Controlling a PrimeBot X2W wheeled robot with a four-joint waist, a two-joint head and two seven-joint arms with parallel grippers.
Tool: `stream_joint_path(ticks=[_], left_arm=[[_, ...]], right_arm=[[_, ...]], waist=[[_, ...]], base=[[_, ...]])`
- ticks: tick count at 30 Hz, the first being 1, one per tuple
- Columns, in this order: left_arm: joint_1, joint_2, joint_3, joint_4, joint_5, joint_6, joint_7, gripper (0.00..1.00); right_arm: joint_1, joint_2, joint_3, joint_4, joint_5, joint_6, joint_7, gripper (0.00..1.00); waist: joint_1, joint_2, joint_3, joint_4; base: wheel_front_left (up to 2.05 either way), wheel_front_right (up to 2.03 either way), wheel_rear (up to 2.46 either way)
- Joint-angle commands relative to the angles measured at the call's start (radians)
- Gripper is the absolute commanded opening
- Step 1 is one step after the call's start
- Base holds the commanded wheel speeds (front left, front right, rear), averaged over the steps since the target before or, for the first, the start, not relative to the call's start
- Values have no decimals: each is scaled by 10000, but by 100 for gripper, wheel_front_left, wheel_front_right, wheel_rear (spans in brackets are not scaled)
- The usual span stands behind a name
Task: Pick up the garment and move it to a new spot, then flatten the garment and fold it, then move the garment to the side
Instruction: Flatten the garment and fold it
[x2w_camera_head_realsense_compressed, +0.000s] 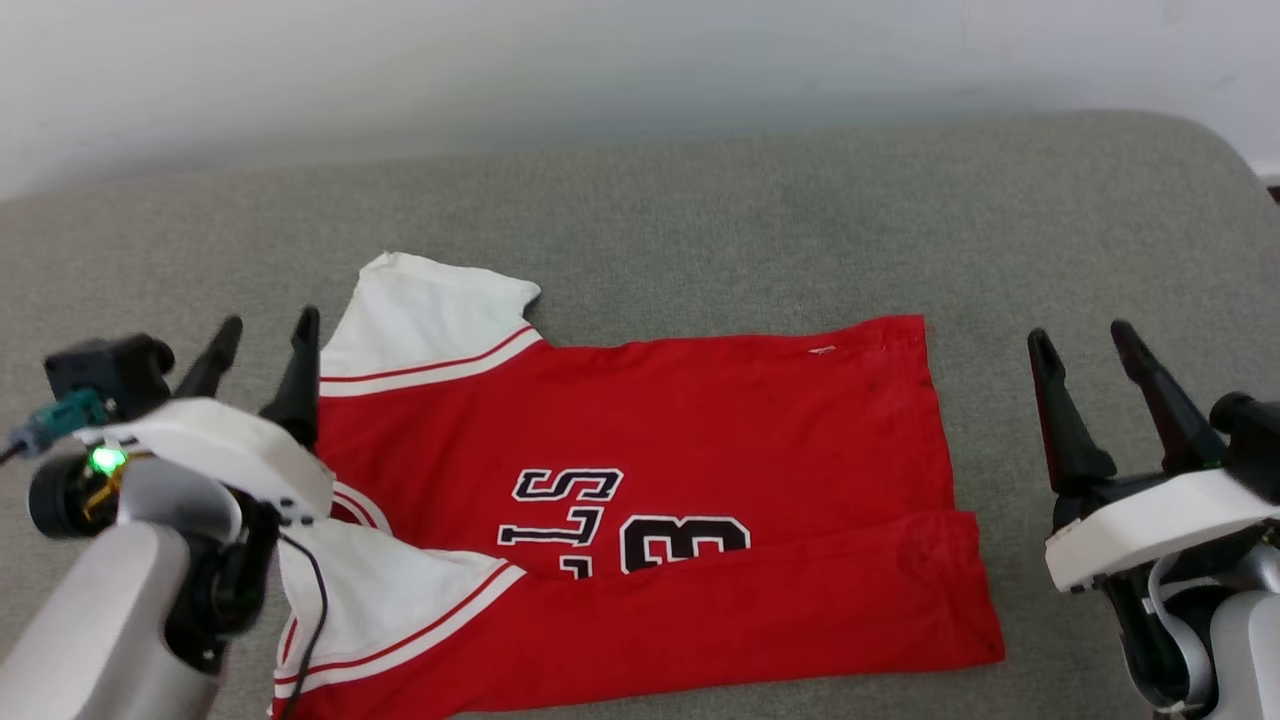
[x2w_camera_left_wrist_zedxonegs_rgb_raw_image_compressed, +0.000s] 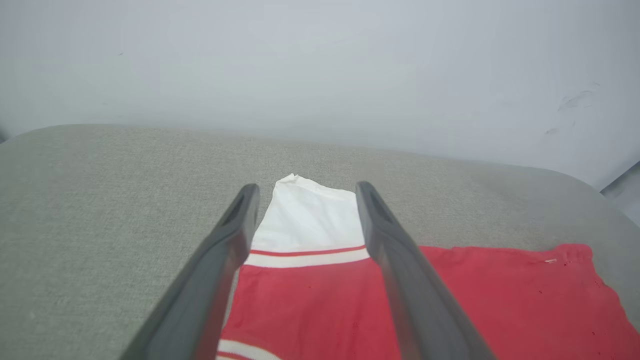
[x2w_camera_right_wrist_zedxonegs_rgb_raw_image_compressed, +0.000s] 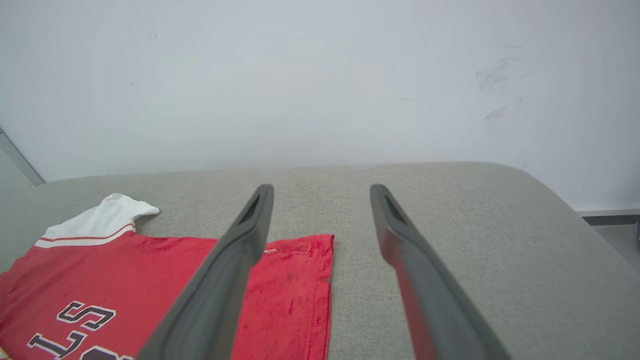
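Lower left of frame, left gripper spread wide and empty at the sleeve edge; centre, jersey lying flat on grey cushion, near edge folded over the number; lower right, right gripper wide, empty, beside the hem.

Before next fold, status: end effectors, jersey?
Left end effector open, empty, by sleeves. Right end effector open, empty, past hem. Jersey on cushion, near edge folded over. Nothing blocking.

The garment lies on the cushion, 2 sleeves leftward. The left gripper sits at its left edge; the right gripper stands apart, beyond its right edge.
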Motion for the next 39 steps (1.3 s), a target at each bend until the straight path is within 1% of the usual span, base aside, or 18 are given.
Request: stream_joint_path(ticks=[1,5,8,12,15,17,21,24,28,30,31,33,35,37,39], left_arm=[[-409,90,72,29,99,-49,4,100],[-1751,379,129,330,235,-304,360,100],[-2771,642,149,633,144,-599,926,100],[-4012,1153,-4,1153,-112,-1079,2301,100],[-4752,1498,-117,1534,-599,-1394,3809,100],[-5158,1932,-254,1771,-805,-1535,4990,100],[-5708,2575,-459,2017,-1156,-1508,6922,100],[-5930,2944,-578,2198,-1259,-1458,7892,100],[-5842,2996,-830,2614,-1382,-1351,8683,100],[-5692,2823,-955,2878,-1565,-1264,9052,100],[-5571,2747,-1056,2990,-1617,-1221,9259,51],[-5371,2543,-1132,3168,-1762,-1130,9409,0],[-5226,2380,-1160,3272,-1844,-1100,9398,0],[-5194,2268,-1081,3347,-1861,-1093,9103,0],[-5238,2180,-1010,3394,-1802,-1174,8749,0]], right_arm=[[-254,117,18,-197,-89,-3,-94,100],[-701,347,-3,-824,-419,-3,-300,100],[-1011,499,-19,-1240,-528,-3,-396,100],[-1279,688,-42,-1543,-601,-3,-519,100],[-1396,779,-21,-1597,-580,-3,-573,100],[-1445,829,57,-1562,-521,-3,-650,100],[-1456,910,177,-1377,-340,-3,-784,100],[-1478,946,284,-1215,-231,-3,-930,100],[-1520,965,405,-973,-94,-3,-1016,100],[-1542,967,429,-843,-54,-3,-1031,100],[-1540,969,439,-780,-19,-3,-1007,100],[-1564,970,446,-675,45,-3,-958,100],[-1560,972,440,-580,140,-3,-854,100],[-1564,969,429,-486,259,-3,-699,100],[-1642,968,416,-406,407,-3,-499,100]], waist=[[0,0,704,-259],[0,0,1625,-505],[0,0,2251,-717],[0,0,2900,-1045],[0,0,3307,-1288],[0,0,3537,-1480],[0,0,3986,-1834],[0,0,4249,-2064],[0,0,4460,-2278],[0,0,4476,-2338],[0,0,4469,-2363],[0,0,4423,-2378],[0,0,4339,-2351],[0,0,4213,-2286],[0,0,4052,-2179]], base=[[0,0,0],[0,0,0],[0,0,0],[0,0,0],[0,0,0],[0,0,0],[0,0,0],[0,0,0],[0,0,0],[0,0,0],[0,0,0],[0,0,0],[0,0,0],[0,0,0],[0,0,0]])
